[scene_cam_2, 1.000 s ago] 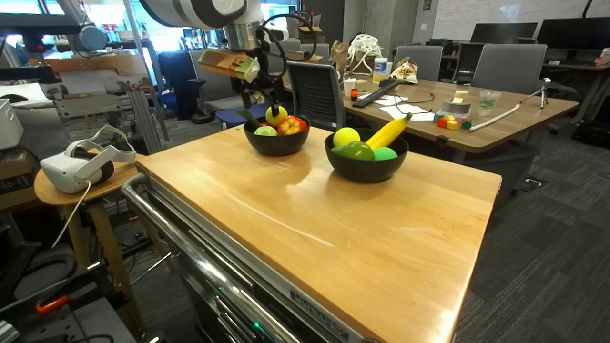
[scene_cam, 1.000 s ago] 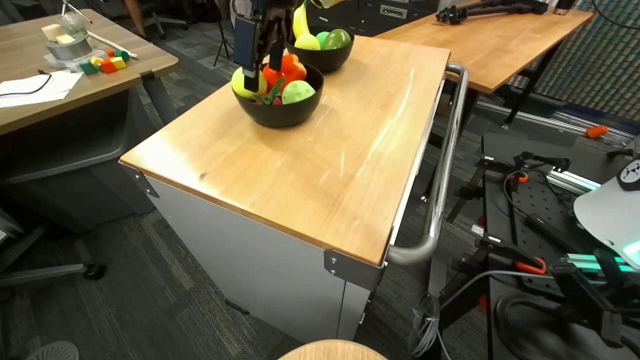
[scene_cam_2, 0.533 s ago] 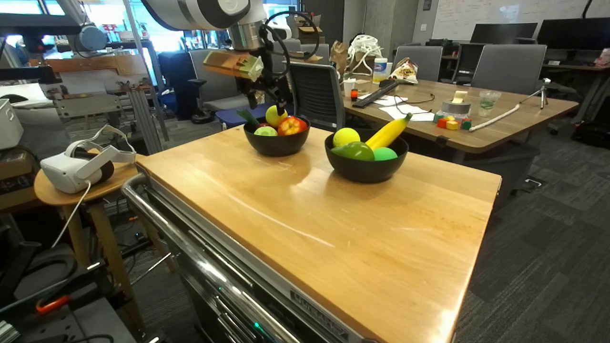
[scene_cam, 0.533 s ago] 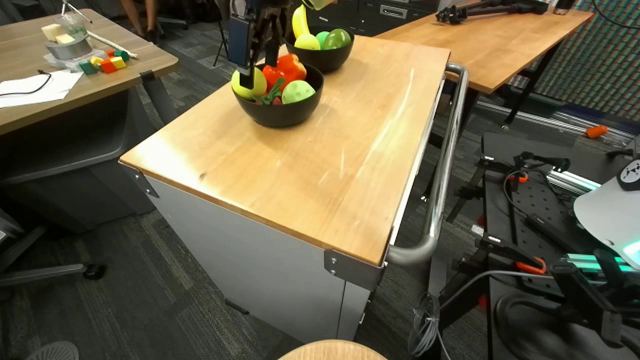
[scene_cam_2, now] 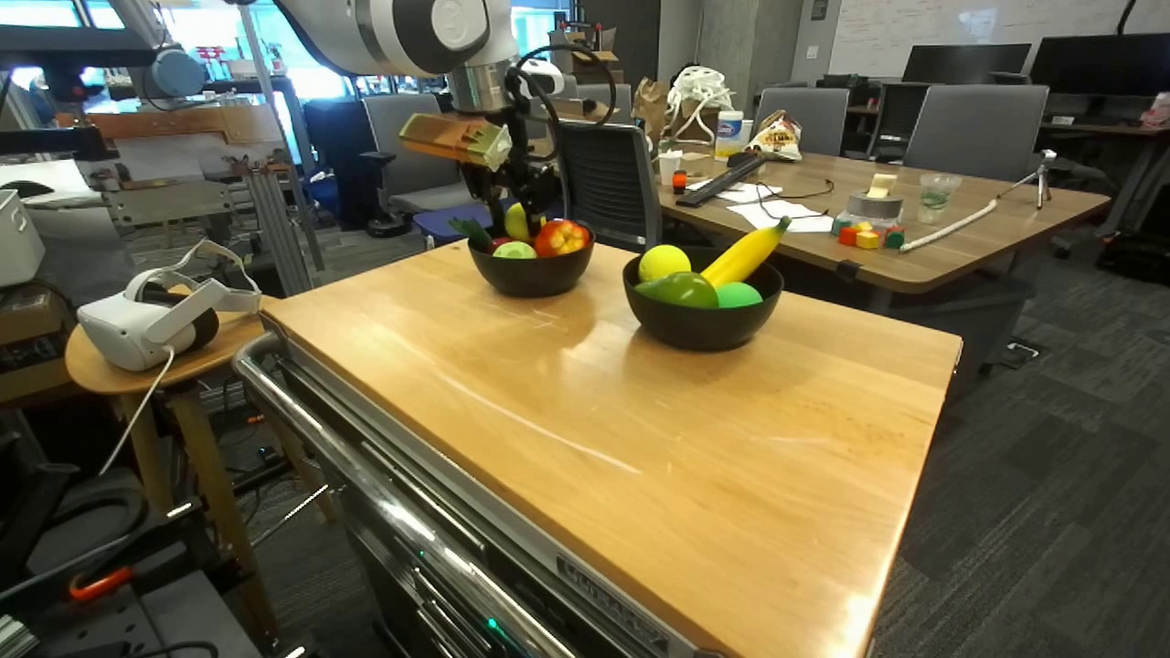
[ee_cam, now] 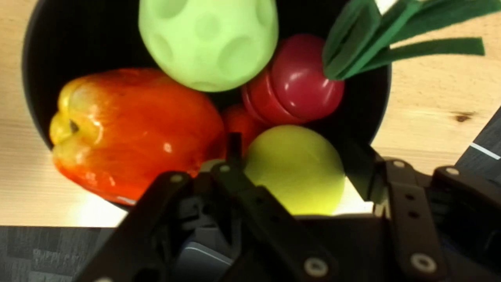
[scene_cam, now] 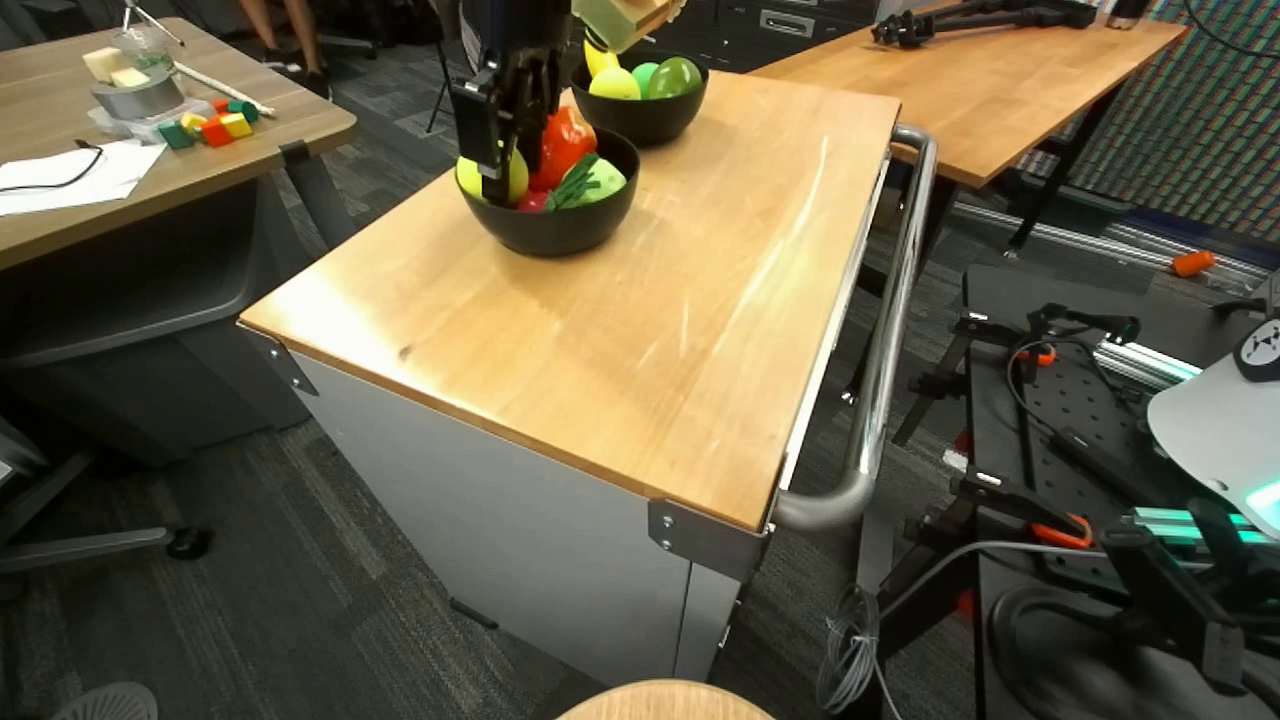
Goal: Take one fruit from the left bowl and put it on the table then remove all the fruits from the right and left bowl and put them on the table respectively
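Jaws around a yellow-green fruit (ee_cam: 295, 168) in the mixed bowl (scene_cam: 560, 235)

The yellow-green fruit sits in the mixed bowl, a black one standing on the pale wooden desk (scene_cam: 600, 380). The jaws point down into that bowl, one on each side of the fruit. In the wrist view the fruit fills nearly all the space between them; whether they pinch it, I cannot tell. In both exterior views the jaws cover part of the fruit, and its top shows above the rim. A white robot arm (scene_cam_2: 452, 23) reaches in from above.

In the same bowl, the wrist view shows a large red-orange fruit (ee_cam: 137, 133) with a yellow end, a pale green ball (ee_cam: 207, 51) with round dimples, a dark red piece (ee_cam: 305, 78), and a small orange-red piece (ee_cam: 239, 119) between the others. Dark green strips (ee_cam: 354, 55) start at the dark red piece and run out over the rim.

The banana bowl (scene_cam_2: 704, 327), also black, stands on the same desk, apart from the mixed bowl. It holds a banana (scene_cam_2: 745, 256) tilted up over the rim, a yellow ball (scene_cam_2: 664, 263), a dark green fruit (scene_cam_2: 681, 290) and a lighter green fruit (scene_cam_2: 737, 294).

A metal rail (scene_cam: 892, 330) runs along one edge of the desk. Beside the desk, a white headset (scene_cam_2: 123, 329) rests on a round stool (scene_cam_2: 91, 370). A browner desk (scene_cam: 290, 110) nearby carries coloured blocks (scene_cam: 216, 133) and a roll of tape (scene_cam: 140, 97).
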